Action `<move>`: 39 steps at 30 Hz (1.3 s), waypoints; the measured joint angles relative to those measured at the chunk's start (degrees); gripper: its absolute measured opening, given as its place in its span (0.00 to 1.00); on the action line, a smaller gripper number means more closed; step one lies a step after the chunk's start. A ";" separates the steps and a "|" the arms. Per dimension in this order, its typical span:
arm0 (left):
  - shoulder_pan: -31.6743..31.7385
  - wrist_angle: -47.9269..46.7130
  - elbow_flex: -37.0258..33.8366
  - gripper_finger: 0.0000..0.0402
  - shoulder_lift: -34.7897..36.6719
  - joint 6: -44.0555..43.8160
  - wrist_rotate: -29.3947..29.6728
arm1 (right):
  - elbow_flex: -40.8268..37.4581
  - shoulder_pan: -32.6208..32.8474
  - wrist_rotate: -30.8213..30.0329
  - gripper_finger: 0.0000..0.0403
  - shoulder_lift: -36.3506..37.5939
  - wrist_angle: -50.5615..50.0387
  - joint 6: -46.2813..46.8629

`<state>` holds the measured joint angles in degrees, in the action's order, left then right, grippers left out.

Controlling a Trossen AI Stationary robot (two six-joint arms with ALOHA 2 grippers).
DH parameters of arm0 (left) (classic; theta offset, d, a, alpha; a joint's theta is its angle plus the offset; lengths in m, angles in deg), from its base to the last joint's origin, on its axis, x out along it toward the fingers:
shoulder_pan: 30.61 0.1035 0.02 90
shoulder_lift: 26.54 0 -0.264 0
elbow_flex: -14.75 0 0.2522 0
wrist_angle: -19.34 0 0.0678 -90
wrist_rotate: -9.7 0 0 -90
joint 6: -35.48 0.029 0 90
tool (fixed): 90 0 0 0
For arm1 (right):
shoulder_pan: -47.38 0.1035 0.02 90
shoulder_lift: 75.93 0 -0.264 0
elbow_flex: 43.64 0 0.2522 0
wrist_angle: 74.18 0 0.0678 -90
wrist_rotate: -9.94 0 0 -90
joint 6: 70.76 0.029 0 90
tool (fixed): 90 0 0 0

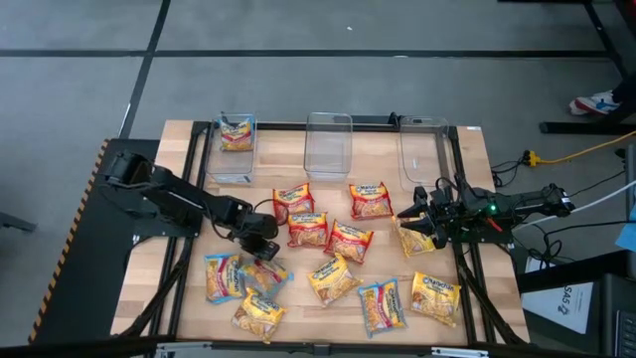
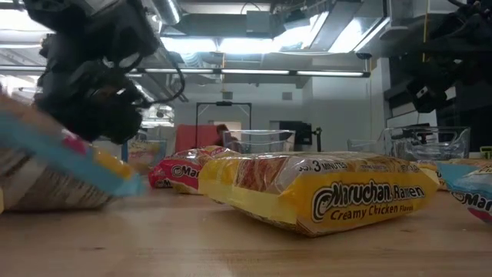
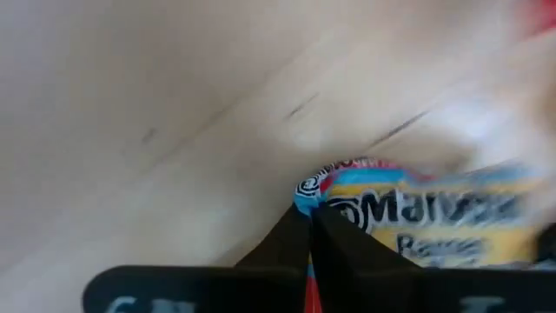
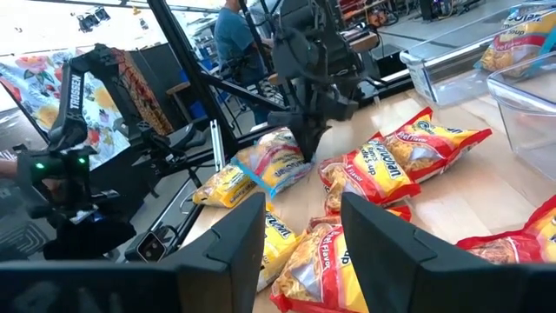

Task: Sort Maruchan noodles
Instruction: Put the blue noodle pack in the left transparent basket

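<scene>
we see the left gripper [image 1: 263, 249] clenched on the corner of a blue packet [image 1: 266, 270] among the maruchan noodles [image 1: 328, 237] scattered across the wooden table [image 1: 388, 283]; one more packet already lies in the left clear bin [image 1: 235, 149]. in the left wrist view the fingers [image 3: 334, 239] pinch the crimped edge, though blur leaves the depth of the hold unclear. the right gripper [image 4: 300, 226] waits open above the red and yellow packets. we judge the packets light, crinkly and slippery, with brittle noodles inside, so the flat sealed seam looks the safest place to hold.
</scene>
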<state>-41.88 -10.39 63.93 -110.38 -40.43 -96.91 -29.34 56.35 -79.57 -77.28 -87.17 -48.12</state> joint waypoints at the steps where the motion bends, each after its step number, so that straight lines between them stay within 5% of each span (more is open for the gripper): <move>1: 0.04 0.19 0.95 0.00 0.86 0.00 0.57 | 0.00 0.02 0.00 0.39 -0.02 0.00 0.00; 8: 0.01 -7.96 10.76 0.00 5.36 3.30 7.23 | -0.02 0.02 -0.07 0.39 -0.02 0.00 -0.02; 29: 3.01 -73.59 53.76 0.00 6.30 10.11 47.45 | 0.00 0.00 -0.07 0.39 -0.02 0.00 0.02; 39: 15.88 -73.77 55.82 0.00 9.20 21.25 53.22 | 0.00 0.02 -0.37 0.39 0.00 -0.09 0.02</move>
<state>-26.00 -84.16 119.75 -101.19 -19.18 -43.69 -29.34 56.37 -79.94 -77.28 -87.26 -48.10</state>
